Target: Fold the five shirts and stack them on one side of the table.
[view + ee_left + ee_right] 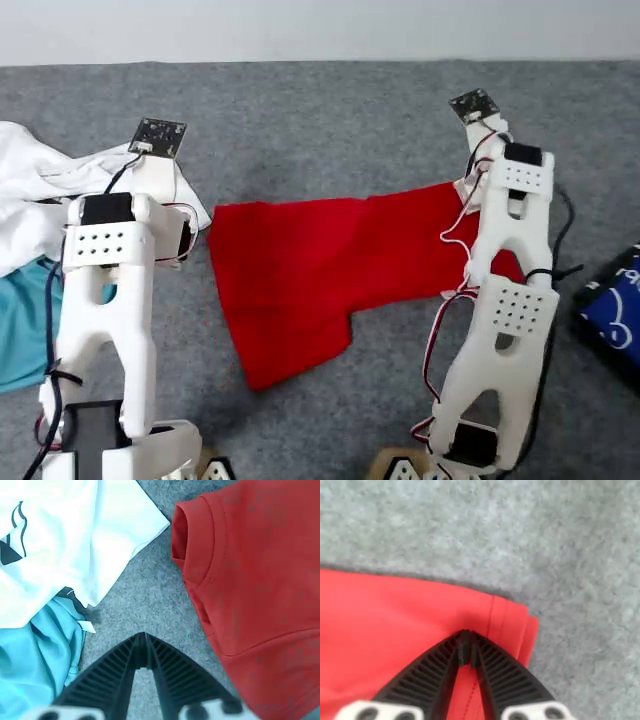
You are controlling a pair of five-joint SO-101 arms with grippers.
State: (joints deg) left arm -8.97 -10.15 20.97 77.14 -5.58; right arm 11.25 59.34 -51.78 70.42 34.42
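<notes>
Right gripper closed, tips on red shirt hem corner, likely to drag it into fold; pinch uncertain. Left gripper closed, empty, over bare bench between red shirt and white shirt. Red shirt lies mid-bench, folded in half lengthwise.

white shirt: cut by edge | teal shirt: part under left arm | blue item: cut off
</notes>
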